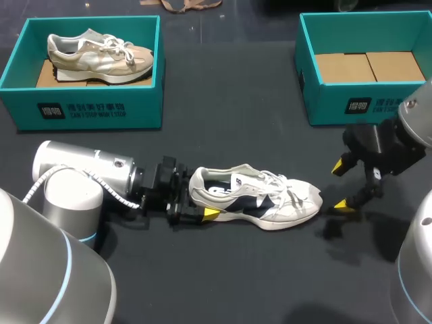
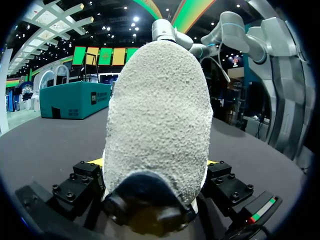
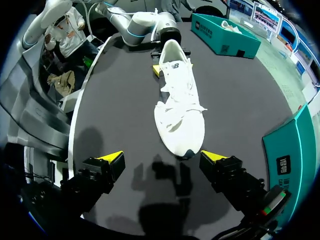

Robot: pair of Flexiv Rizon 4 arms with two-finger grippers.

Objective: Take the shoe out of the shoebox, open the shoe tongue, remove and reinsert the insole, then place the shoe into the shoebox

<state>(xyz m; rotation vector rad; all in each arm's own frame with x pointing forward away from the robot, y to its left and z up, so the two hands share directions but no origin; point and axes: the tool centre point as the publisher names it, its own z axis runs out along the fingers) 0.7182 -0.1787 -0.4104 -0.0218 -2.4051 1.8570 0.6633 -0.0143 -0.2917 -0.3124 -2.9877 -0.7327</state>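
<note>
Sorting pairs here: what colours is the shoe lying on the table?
The shoe is white with dark navy panels; the head view shows it best.

An exhibition hall (lit banners (image 2: 102, 56), high trussed ceiling (image 2: 55, 20)) beyond the table (image 1: 223, 101).

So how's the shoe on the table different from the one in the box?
The white-and-navy sneaker lies on the table, heel gripped by the left end effector; the beige sneaker sits untouched inside the left shoebox. The first has navy panels, the second tan. Both are laced and upright.
</note>
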